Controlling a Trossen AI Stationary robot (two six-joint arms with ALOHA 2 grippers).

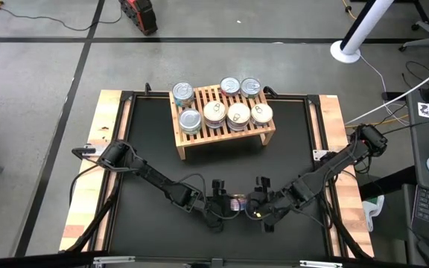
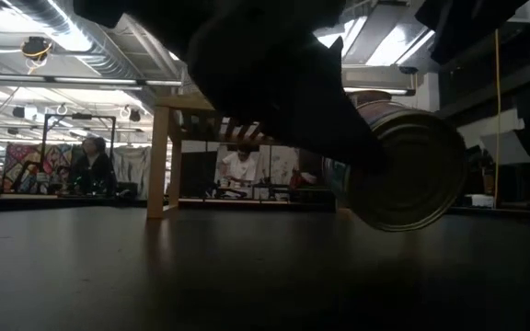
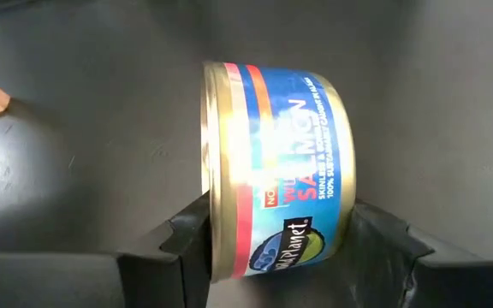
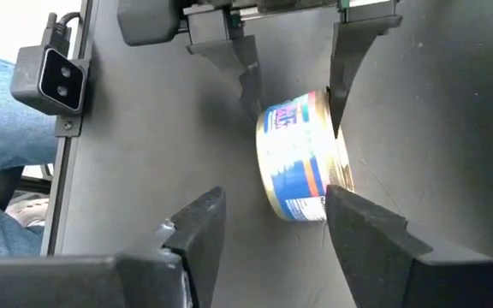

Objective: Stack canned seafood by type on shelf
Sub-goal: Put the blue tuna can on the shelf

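A: Which step? The salmon tin [image 3: 276, 171] hangs on edge just above the table's near edge, between both arms, well apart from the shelf [image 1: 222, 123].
B: Left pincer [image 3: 285, 248] clamps its faces; right pincer [image 4: 268, 231] gapes beside it, holding nothing. Next, I'd judge: carry it to matching tins

Seven cans [image 1: 228, 112] sit on the shelf [image 1: 184, 142] at the tabletop's [image 1: 147, 141] far side. Well nearer, one can [image 1: 236, 202] lies between the left tool [image 1: 226, 199] and right tool [image 1: 257, 202].
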